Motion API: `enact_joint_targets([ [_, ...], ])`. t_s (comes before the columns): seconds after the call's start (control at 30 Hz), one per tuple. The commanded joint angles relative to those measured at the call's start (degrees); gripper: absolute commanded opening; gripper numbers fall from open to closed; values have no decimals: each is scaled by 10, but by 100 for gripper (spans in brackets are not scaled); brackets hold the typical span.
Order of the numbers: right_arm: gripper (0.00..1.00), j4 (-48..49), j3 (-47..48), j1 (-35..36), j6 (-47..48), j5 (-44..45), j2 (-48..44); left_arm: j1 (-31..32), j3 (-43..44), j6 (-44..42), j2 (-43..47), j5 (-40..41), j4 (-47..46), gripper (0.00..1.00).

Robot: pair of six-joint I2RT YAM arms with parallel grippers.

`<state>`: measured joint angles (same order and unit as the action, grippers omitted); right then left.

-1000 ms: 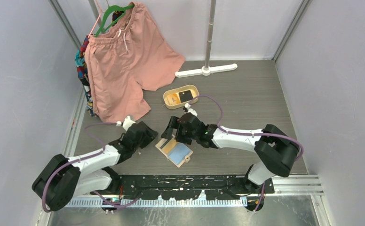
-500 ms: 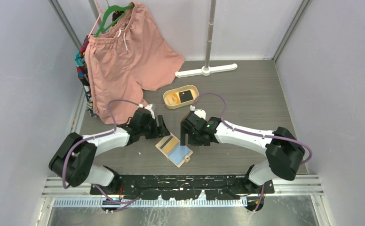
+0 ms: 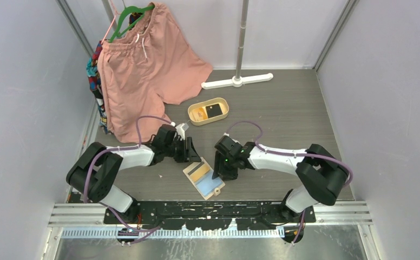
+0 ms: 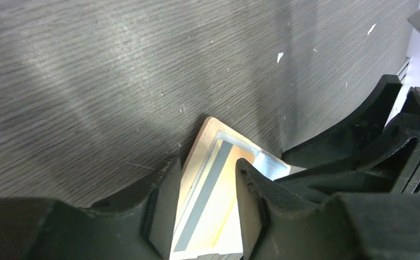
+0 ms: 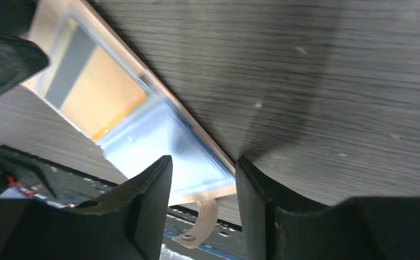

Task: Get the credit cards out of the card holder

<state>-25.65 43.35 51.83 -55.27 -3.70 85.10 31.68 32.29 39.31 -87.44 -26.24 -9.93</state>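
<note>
Left wrist: fingers (image 4: pixel 162 216) part-open astride the card holder (image 4: pixel 199 154).

Pale grey walls (image 3: pixel 29 81) enclose a dark wood-grain tabletop (image 3: pixel 289 119). Pink shorts (image 3: pixel 143 70) hang from a green hanger (image 3: pixel 143 8) at the back left, near a metal pole (image 3: pixel 242 38) on a white base (image 3: pixel 237 81).

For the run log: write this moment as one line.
left gripper: open over orange card | right gripper: open over card holder | tray: black card

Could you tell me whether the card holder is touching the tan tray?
Apart. The top view shows a stretch of table between the card holder and the tray.
</note>
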Motion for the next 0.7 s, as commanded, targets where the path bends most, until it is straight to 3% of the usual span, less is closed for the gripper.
enact_joint_targets([
  [0.0,51,75,1,-1,-24,-67,31,1,-23,-25,-14,-1,80,42],
  [0.23,31,92,-3,-5,-25,-76,46,1,-40,-9,-28,-11,58,23],
  [0.4,2,110,5,-11,-20,-80,72,1,-37,-7,-44,-25,49,8],
  [0.5,1,126,9,-16,-18,-82,89,1,-32,-6,-51,-31,45,0],
  [0.67,1,149,27,-31,-16,-85,116,1,-27,-5,-53,-30,43,0],
])
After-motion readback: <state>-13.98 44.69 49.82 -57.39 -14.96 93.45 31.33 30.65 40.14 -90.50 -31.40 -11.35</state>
